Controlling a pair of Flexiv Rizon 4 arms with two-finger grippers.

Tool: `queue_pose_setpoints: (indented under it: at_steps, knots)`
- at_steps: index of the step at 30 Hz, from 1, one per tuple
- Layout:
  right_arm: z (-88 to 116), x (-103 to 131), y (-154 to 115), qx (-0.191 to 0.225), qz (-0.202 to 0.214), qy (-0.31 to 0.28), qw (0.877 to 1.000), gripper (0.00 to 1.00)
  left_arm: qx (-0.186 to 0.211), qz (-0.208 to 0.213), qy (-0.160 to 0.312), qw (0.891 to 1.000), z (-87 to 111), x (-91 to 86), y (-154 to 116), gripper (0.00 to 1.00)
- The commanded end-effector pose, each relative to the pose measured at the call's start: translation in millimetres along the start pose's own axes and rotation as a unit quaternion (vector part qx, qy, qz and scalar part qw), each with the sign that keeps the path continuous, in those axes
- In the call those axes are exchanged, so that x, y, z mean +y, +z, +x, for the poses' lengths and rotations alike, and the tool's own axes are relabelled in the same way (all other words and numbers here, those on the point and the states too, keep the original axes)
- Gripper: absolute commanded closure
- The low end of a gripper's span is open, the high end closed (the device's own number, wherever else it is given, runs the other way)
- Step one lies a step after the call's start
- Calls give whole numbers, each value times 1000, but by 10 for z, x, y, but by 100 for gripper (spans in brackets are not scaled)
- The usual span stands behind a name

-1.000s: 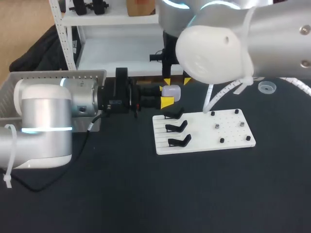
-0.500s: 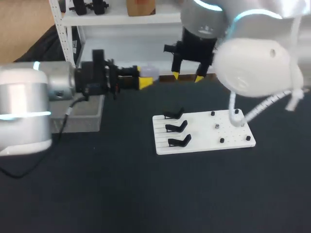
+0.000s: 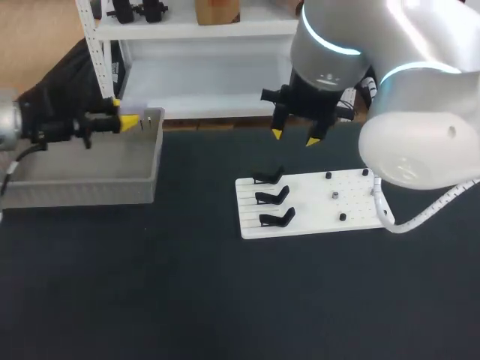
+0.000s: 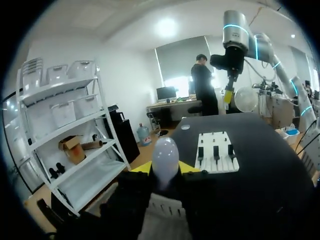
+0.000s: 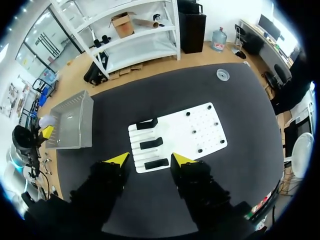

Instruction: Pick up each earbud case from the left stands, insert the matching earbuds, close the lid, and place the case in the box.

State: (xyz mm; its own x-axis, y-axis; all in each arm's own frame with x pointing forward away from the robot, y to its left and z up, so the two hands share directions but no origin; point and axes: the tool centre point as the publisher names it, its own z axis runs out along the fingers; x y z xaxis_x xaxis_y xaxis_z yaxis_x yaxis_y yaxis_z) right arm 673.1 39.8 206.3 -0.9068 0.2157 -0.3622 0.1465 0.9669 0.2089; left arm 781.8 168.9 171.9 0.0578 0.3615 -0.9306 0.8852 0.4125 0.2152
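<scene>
- While my left gripper (image 3: pixel 124 116) is clenched on the pale earbud case (image 4: pixel 165 156), one yellow tip on each side of it, the case hangs over the open top of the grey box (image 3: pixel 82 191) at the table's left side, near the box's far wall. It is not yet set down.
- From the left wrist view the case looks rounded and whole, with no gap showing, so I judge its lid to be shut. Whether the earbuds sit inside it cannot be seen.
- My right gripper (image 3: pixel 294 137) is released, with nothing between its fingers. It hovers above the far edge of the white board (image 3: pixel 360 221), well apart from the box.
- All three black stands (image 3: pixel 271 196) on the board's left part are bare, so I judge that every case is already off its stand. The one in my left gripper is probably the last.
- On the board's right part I see only small dark pegs (image 3: pixel 343 217) and one tiny pale bit, too small to tell whether it is an earbud.
- Whether other cases already lie in the box I cannot tell from these views.
- As I judge it, what is left for this case is the last step: lower it into the box and let go.
</scene>
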Motion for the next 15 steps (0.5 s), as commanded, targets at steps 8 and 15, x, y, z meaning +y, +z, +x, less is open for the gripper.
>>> queue_pose_setpoints:
  at_steps: [8,15]
  knots:
    - [120,-27,14,12,13,16,1000,50,103,-3,-33,994,776,418,-345,100]
    - [137,-18,24,14,12,18,1000,48,130,-5,-57,990,1142,397,-306,100]
